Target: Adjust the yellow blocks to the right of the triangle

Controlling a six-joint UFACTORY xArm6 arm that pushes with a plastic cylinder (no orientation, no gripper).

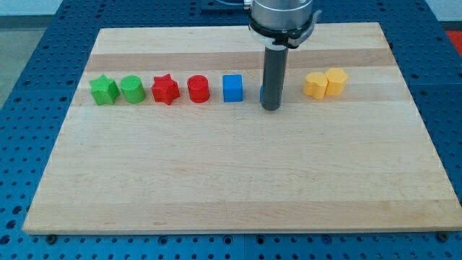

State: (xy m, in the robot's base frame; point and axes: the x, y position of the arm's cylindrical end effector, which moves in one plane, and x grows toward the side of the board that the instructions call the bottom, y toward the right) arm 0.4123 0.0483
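Two yellow blocks sit touching near the view's upper right: a yellow heart-shaped block [315, 84] and a yellow hexagon block [336, 81]. My tip [271, 107] is down on the board to their left, apart from them. Just behind the rod, a sliver of a second blue block [263, 93] shows at the rod's left edge; its shape is hidden. A blue cube [232, 88] stands left of the rod.
A row runs toward the view's left: red cylinder [198, 89], red star [165, 89], green cylinder [133, 89], green star [104, 90]. The wooden board [231, 180] lies on a blue perforated table.
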